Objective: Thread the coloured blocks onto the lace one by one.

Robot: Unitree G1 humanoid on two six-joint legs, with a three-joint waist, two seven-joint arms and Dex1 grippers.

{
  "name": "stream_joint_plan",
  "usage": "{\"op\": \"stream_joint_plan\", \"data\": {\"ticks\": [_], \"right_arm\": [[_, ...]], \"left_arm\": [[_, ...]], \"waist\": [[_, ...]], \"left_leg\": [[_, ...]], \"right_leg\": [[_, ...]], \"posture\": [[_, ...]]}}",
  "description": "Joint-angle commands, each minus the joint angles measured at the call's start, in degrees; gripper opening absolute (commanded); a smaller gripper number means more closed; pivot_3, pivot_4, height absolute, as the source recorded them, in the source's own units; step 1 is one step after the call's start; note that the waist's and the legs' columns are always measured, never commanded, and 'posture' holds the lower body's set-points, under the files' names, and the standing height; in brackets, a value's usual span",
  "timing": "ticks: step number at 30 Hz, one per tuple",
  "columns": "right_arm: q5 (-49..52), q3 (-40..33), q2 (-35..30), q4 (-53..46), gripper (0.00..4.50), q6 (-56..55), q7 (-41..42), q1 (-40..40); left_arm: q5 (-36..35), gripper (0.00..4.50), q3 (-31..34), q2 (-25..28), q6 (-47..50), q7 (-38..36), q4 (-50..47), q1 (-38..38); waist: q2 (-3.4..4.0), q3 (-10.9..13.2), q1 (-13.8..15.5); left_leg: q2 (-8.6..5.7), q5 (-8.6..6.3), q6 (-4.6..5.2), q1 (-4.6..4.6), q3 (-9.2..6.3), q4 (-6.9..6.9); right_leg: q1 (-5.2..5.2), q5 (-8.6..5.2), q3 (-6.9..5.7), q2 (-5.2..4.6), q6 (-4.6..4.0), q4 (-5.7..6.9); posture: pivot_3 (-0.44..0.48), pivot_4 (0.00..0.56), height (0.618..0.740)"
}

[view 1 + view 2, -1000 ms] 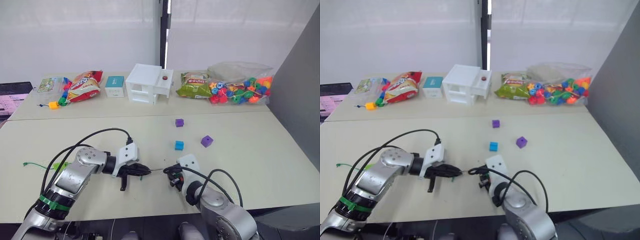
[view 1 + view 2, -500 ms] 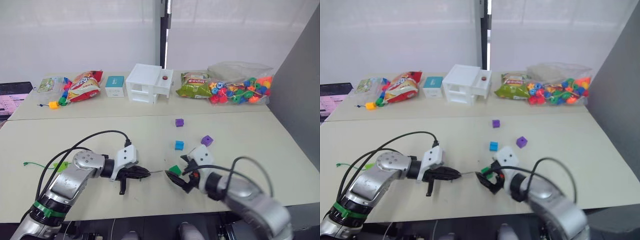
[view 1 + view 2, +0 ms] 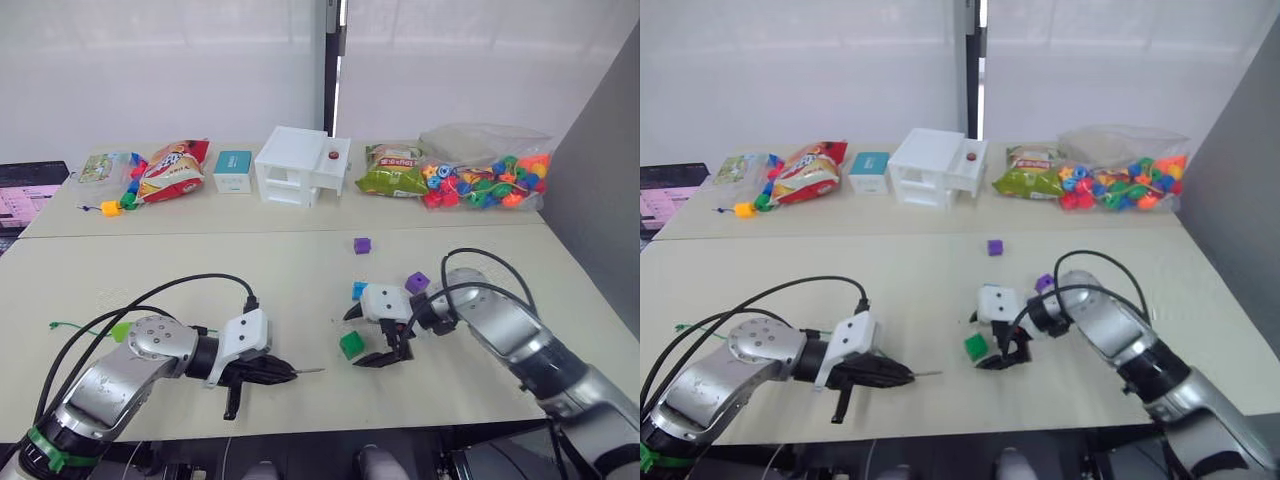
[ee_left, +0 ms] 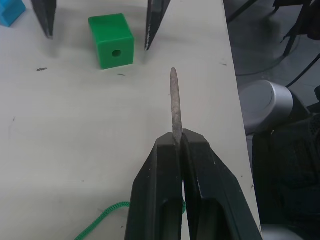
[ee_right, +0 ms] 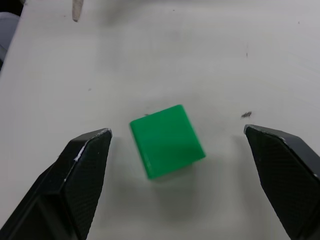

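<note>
1. At the table's (image 3: 300,290) left edge the lace's (image 3: 75,326) green cord lies on the top, with a pale green block (image 3: 121,331) on it, near the left arm's black cable (image 3: 170,292)
2. Along the far side, from the left: a clear bag of blocks (image 3: 105,172), a yellow block (image 3: 108,209) on a string in front of it, a red snack bag (image 3: 170,170), a small teal-and-white box (image 3: 233,171), a white drawer unit (image 3: 300,166), a green snack bag (image 3: 391,171) and a clear bag of beads (image 3: 485,179)
3. The left gripper (image 3: 290,372) is low over the near side of the table; its fingers (image 4: 165,175) are pinched together on the lace's stiff tip (image 4: 174,107), which juts out past them level with the table and points towards the green block (image 3: 351,345)
4. In the left wrist view the green cord trails back under the fingers, and the green block shows a round hole on the side facing the tip; tip and block are apart
5. The green block sits flat on the table between the spread fingers (image 5: 80,170) of the right gripper (image 3: 371,336); neither finger touches it
6. A blue block (image 3: 358,290) lies just behind that gripper, a purple block (image 3: 417,283) to its right by the right arm, and a second purple block (image 3: 362,245) farther back
</note>
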Motion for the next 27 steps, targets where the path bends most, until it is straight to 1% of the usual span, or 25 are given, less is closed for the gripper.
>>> {"op": "stream_joint_plan", "data": {"ticks": [1,4,6,7,10,13,17,21,27], "right_arm": [[-3.5,0.1,1.5,6.5,4.24,-8.2,3.4,-1.9],[-4.3,-0.9,2.6,8.9,3.33,-9.9,4.5,-1.7],[-4.7,-1.4,2.8,9.4,2.64,-10.6,4.9,-1.2],[-5.0,-1.7,2.6,9.4,2.25,-10.9,4.7,-0.6],[-5.1,-3.1,2.5,8.4,1.25,-9.6,3.3,1.1],[-4.9,-4.5,2.6,5.3,1.2,-6.8,2.0,3.1],[-3.8,-6.1,3.6,-7.0,1.2,4.7,-3.1,9.3],[-7.8,-4.9,3.0,-11.0,1.2,9.1,-6.1,11.5],[-8.1,-4.3,2.9,-15.7,1.2,13.7,-6.5,12.9]], "left_arm": [[0.4,0.0,1.2,0.8,0.2,2.4,-2.3,0.5],[-0.3,0.0,1.5,0.0,1.6,4.4,-2.3,-0.4],[-0.7,0.0,1.4,0.0,2.1,4.9,-2.4,-0.7],[-0.4,0.0,1.2,0.0,2.0,5.2,-2.2,-1.0],[0.2,0.0,0.3,-0.4,2.1,5.9,-1.3,-2.3],[0.6,0.0,-0.8,-1.1,2.9,6.8,-0.3,-4.2],[4.2,0.0,-5.2,-2.2,1.8,7.0,3.5,-8.3],[7.7,0.0,-9.6,-2.7,0.2,6.2,5.6,-10.4],[9.9,0.0,-12.4,-5.1,-0.4,6.5,7.2,-13.1]], "waist": [[0.0,0.0,0.3],[0.01,0.0,0.7],[0.01,0.0,0.7],[0.01,0.0,0.7],[0.01,0.0,0.7],[0.01,0.0,0.8],[0.0,0.0,0.8],[0.0,0.0,0.4],[0.0,0.0,0.7]], "left_leg": [[0.0,0.0,0.0,0.0,0.0,-0.01],[0.0,0.0,0.0,0.01,0.0,-0.01],[0.0,0.0,0.0,0.02,0.0,-0.01],[0.0,0.0,0.0,0.02,0.0,0.0],[0.0,0.0,-0.01,0.05,0.0,0.01],[-0.01,0.01,-0.02,0.05,0.0,0.05],[-0.02,0.01,-0.02,0.06,-0.02,0.06],[-0.02,0.0,0.0,0.11,-0.01,0.03],[-0.02,0.0,0.0,0.12,-0.03,0.06]], "right_leg": [[0.0,0.0,0.0,-0.01,0.0,-0.01],[0.0,0.0,0.0,-0.01,0.0,-0.01],[0.01,0.01,0.0,0.0,-0.01,0.01],[0.01,0.01,0.0,-0.01,-0.01,0.01],[0.03,0.01,0.0,0.0,-0.01,0.03],[0.05,0.01,0.0,0.0,-0.01,0.04],[0.03,0.01,0.0,0.01,-0.01,0.2],[-0.01,0.01,0.01,0.04,-0.01,0.32],[0.02,0.0,0.01,0.06,-0.01,0.3]], "posture": [[0.0,0.15,0.74],[0.0,0.15,0.74],[0.0,0.15,0.74],[0.0,0.15,0.74],[0.0,0.15,0.74],[0.0,0.15,0.74],[0.0,0.15,0.74],[0.0,0.15,0.74],[0.0,0.15,0.74]]}}
